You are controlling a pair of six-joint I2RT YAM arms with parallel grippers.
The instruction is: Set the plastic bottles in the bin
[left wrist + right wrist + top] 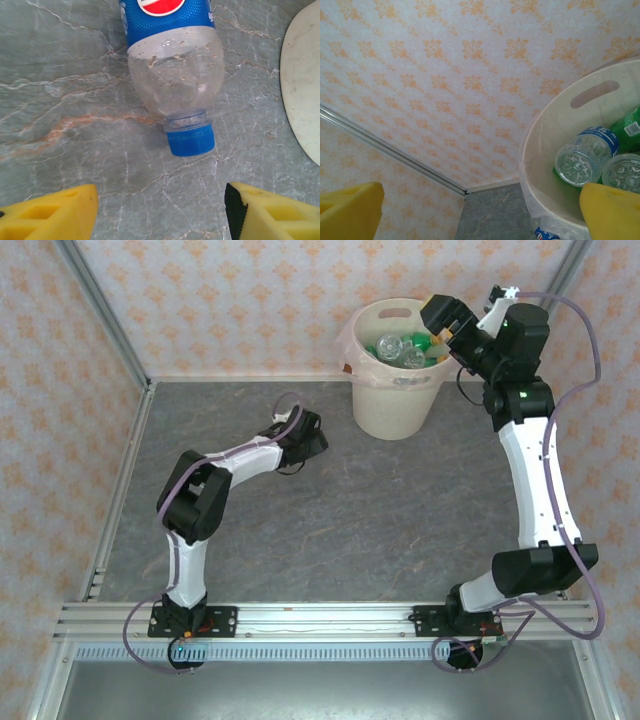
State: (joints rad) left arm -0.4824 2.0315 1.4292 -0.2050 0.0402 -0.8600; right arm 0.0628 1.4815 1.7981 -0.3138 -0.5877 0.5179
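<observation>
Left gripper jaws apart, clear bottle lying on table just ahead, cap toward it, near bin; closing this short may pinch only the cap and squirt it away; right gripper spread, empty

One bin, at least four plastic bottles.

Grey table — bin, one bottle
</observation>
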